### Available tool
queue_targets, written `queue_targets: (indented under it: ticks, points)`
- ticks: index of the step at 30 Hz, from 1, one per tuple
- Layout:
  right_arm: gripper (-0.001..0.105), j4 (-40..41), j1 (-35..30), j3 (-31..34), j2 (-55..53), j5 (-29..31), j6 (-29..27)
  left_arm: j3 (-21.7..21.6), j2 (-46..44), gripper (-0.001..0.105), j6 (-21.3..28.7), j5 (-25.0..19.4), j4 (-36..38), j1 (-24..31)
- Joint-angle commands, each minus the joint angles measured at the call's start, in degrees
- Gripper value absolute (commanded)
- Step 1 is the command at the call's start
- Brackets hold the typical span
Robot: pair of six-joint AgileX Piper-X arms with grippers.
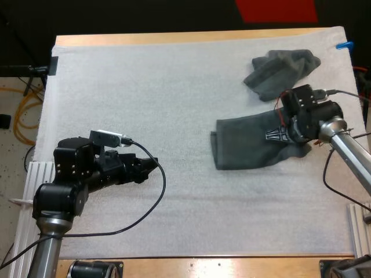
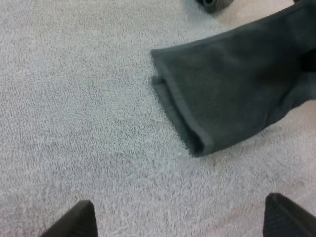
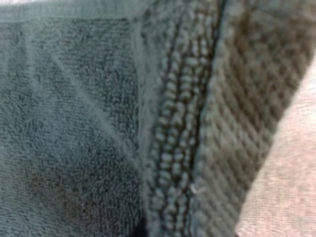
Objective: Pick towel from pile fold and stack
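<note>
The left gripper (image 1: 152,164) hovers released over the bare mat (image 1: 145,87), fingers (image 2: 74,222) apart. The spread towel (image 1: 249,145) lies ahead of it, well apart. The right gripper (image 1: 277,135) is down on that towel's far end; it grips the cloth. A crumpled towel (image 1: 281,70) lies just beyond it.

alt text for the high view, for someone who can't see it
A dark grey-green towel lies partly flattened on the right of the white mat, the right gripper at its right end. A crumpled dark grey-green towel sits beyond it near the far corner; the left gripper is over bare mat at near left.
</note>
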Motion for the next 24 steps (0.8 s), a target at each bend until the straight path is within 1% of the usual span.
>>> queue_targets:
  ticks: [1,2,5,9,11,12,15,19,22,24]
  points:
    - [0.001,0.6,0.2,-0.1,-0.6,0.6,-0.2,-0.5,-0.3,0.066,-0.4,0.5,0.2,0.1]
    - [0.001,0.6,0.6,-0.1,-0.6,-0.9,1.0,-0.5,-0.3,0.066,-0.4,0.5,0.2,0.1]
    - [0.001,-0.2,2.4,-0.1,0.2,-8.4,6.0,-0.5,-0.3,0.066,-0.4,0.5,0.2,0.1]
    - [0.001,-5.1,5.7,-0.1,3.3,-15.9,13.1,-0.5,-0.3,0.066,-0.4,0.7,0.2,0.1]
    - [0.001,-7.6,7.3,-0.1,4.9,-18.4,15.7,-0.5,-0.3,0.066,-0.4,1.2,0.2,0.1]
    - [0.001,-9.3,8.4,-0.1,6.0,-19.5,17.4,-0.5,-0.3,0.066,-0.4,1.3,0.2,0.1]
    - [0.001,-12.5,10.6,-0.1,8.6,-20.5,20.8,-0.5,-0.3,0.066,-0.4,1.3,0.2,0.1]
    - [0.002,-13.9,11.0,-0.1,10.6,-20.5,23.4,-0.5,-0.3,0.066,-0.4,1.9,0.2,0.1]
    - [0.01,-14.3,10.8,-0.1,10.8,-20.5,23.8,-0.5,-0.3,0.066,-0.4,2.2,0.2,0.1]
    - [0.026,-14.7,10.8,-0.4,10.8,-21.8,23.8,-0.5,-0.3,0.066,-0.4,2.2,0.2,0.1]
